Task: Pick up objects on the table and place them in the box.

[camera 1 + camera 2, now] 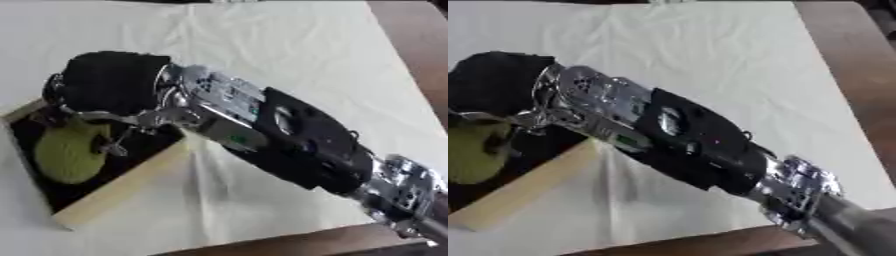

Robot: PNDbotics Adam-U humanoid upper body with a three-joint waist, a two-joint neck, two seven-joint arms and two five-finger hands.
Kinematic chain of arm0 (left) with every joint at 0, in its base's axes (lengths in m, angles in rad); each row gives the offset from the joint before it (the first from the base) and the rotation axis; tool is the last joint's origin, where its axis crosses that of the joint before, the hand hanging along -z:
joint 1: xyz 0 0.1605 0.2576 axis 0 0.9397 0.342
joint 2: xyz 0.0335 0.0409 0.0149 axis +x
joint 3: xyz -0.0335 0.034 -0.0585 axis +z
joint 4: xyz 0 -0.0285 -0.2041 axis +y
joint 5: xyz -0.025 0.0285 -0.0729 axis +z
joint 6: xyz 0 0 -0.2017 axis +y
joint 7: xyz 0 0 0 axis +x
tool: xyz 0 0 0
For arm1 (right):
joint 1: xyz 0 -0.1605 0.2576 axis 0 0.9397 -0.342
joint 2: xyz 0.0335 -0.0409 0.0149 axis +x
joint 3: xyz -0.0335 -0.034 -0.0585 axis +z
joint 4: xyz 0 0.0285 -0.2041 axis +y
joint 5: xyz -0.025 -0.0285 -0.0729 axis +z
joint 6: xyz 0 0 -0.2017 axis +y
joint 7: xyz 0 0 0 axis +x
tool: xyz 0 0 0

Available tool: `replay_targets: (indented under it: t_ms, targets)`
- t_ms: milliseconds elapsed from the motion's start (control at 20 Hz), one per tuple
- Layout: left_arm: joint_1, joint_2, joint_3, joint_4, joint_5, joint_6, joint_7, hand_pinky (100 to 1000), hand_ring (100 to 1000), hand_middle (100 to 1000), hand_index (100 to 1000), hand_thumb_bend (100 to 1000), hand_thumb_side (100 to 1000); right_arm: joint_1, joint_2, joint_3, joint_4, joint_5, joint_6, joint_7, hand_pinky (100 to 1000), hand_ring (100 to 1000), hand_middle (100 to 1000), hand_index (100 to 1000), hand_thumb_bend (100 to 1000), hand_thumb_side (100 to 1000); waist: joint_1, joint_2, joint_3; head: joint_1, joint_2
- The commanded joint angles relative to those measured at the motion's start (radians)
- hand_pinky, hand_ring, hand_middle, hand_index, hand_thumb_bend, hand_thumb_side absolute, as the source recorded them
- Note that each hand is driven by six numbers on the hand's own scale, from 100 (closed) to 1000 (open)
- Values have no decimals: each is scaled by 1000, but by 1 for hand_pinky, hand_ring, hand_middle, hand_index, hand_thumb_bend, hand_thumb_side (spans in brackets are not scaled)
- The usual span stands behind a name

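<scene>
Yellow-green rounded object (70,155) is held over the floor of the dark-lined box (122,187), at its left part. Right hand (109,82) hangs directly over it, fingers thin and silver around the object. White cloth (289,55) covers the table (411,40).

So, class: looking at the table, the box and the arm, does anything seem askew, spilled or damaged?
Nothing is spilled or visibly damaged. The box sits askew to the table edge, on a creased white cloth. A yellow-green object is over its floor, in the right hand's fingers.
</scene>
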State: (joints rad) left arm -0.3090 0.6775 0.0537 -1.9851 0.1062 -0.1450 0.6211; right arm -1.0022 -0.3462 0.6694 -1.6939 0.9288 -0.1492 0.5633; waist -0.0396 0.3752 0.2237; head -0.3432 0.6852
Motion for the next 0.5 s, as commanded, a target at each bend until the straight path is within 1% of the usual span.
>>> replay_targets:
  t_ms: [50, 150, 250, 350, 500]
  targets:
    - [-6, 17, 16, -15, -2, -1, 3, 590, 688, 707, 763, 994, 843, -11, -2, -3, 0, 25, -45, 39, 886, 878, 821, 873, 425, 100, -7, -6, 0, -3, 2]
    - [-5, 17, 17, -15, -3, 0, 4, 590, 687, 708, 763, 995, 843, -7, -7, -17, -4, 23, -68, 63, 892, 894, 837, 902, 447, 100, -6, -6, -2, -1, 2]
    - [-4, 16, 17, -15, -3, 1, 4, 590, 687, 707, 763, 993, 843, -4, -13, -38, -21, 15, -71, 68, 890, 887, 833, 902, 440, 100, -4, -6, -5, 0, 1]
    - [-2, 16, 18, -15, -3, 2, 5, 590, 687, 708, 763, 993, 843, -4, -21, -62, -47, 6, -59, 57, 887, 879, 826, 896, 431, 100, -2, -7, -7, 2, 0]
    - [0, 15, 20, -15, -4, 2, 7, 591, 688, 708, 763, 992, 844, -2, -35, -108, -101, -14, -24, 27, 885, 865, 817, 892, 415, 100, 1, -9, -11, 2, -2]
